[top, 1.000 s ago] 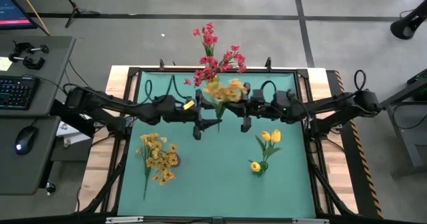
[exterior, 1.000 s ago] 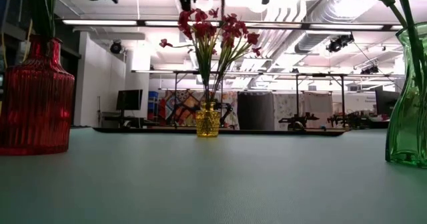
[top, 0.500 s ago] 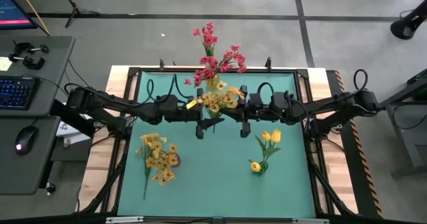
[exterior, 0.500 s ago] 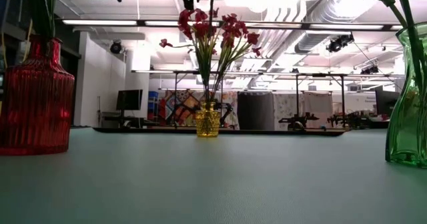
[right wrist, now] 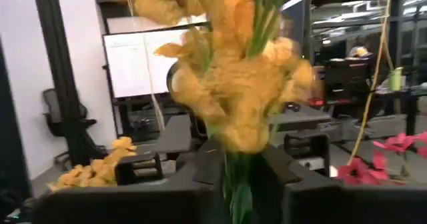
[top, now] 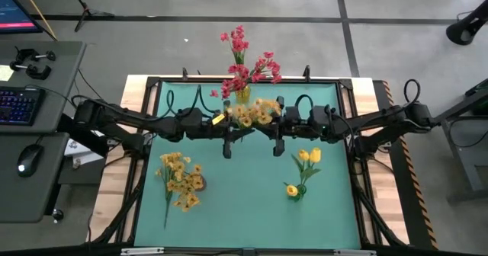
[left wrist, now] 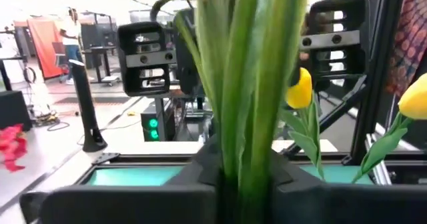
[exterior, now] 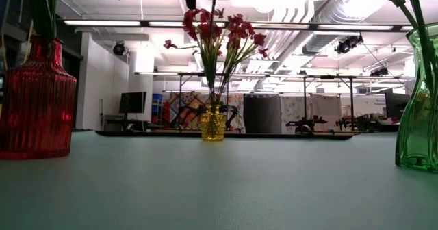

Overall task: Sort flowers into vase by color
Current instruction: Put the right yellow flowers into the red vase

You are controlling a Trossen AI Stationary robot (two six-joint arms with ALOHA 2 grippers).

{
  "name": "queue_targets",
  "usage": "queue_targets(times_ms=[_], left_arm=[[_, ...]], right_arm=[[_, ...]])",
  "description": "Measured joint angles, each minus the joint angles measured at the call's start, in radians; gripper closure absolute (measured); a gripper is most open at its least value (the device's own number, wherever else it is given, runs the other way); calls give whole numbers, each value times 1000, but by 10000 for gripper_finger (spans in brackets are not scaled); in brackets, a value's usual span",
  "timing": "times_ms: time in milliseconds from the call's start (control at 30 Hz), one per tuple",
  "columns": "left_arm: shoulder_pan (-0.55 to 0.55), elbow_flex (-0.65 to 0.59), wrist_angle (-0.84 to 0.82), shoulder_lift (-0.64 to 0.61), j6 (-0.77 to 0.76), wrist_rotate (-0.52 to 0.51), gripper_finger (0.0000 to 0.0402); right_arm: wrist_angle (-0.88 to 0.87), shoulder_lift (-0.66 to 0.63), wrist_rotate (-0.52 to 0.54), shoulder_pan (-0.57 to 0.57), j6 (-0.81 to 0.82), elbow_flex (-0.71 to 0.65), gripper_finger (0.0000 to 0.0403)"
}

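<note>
red ribbed vase (exterior: 35, 100), amber vase (exterior: 213, 124), seemingly teal table (top: 244, 203)

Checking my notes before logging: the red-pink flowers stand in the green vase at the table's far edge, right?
Not quite. The red-pink flowers stand in the yellow vase at the table's far edge, as the low view shows; the green vase stands off to one side.

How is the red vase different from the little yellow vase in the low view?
The red vase stands near the camera at the picture's left; the yellow vase sits far back, mid-picture. The red vase holds green stems; the yellow vase holds red-pink flowers. Both are ribbed, upright glass.
</note>
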Motion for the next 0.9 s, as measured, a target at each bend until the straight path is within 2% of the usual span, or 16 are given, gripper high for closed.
queue_targets(times_ms=[33,200,300,433,533,667,767,900], left_arm=[[2,0,-7,-9,3,-2,381],[10,0,-106,-87,34,-50,395],[12,0,-282,-171,64,-132,397],[2,-1,-520,-340,77,-262,399],[-33,-1,-627,-493,78,-319,399],[-107,-49,-633,-688,75,-345,400],[-161,-132,-600,-803,59,-352,401],[-217,-281,-545,-887,24,-426,401]], right_arm=[[0,0,11,0,-7,0,336],[2,-1,111,0,-22,0,241],[-6,-22,183,0,-55,0,188],[-78,-86,205,0,-61,0,141],[-166,-127,205,2,-56,0,126],[-238,-149,205,5,-52,0,125],[-270,-147,204,12,-53,0,127],[-296,-148,204,23,-50,0,128]])
